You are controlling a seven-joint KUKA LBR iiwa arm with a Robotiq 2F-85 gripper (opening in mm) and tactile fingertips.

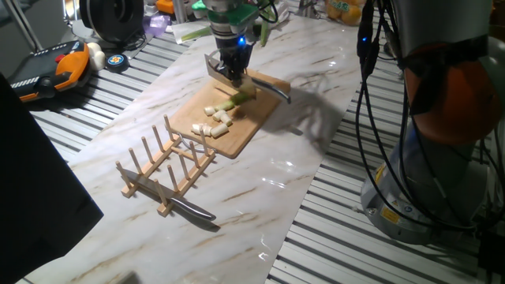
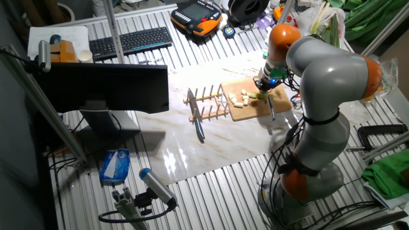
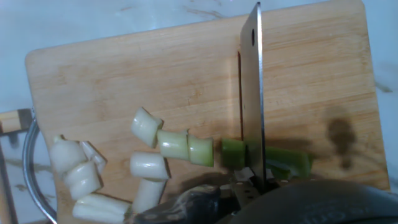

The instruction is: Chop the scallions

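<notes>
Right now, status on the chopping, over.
Gripper shut on knife, blade down across the scallion stalk. Cut pieces piled on cutting board. Nothing blocking the blade.

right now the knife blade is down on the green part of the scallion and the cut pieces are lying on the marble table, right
Not quite. The knife is on the green part of the scallion, but the cut pieces lie on the wooden cutting board, not the marble, as the hand view shows.

Pincer (image 1: 234, 75) grip hidden behind knife (image 3: 253, 93)
</notes>
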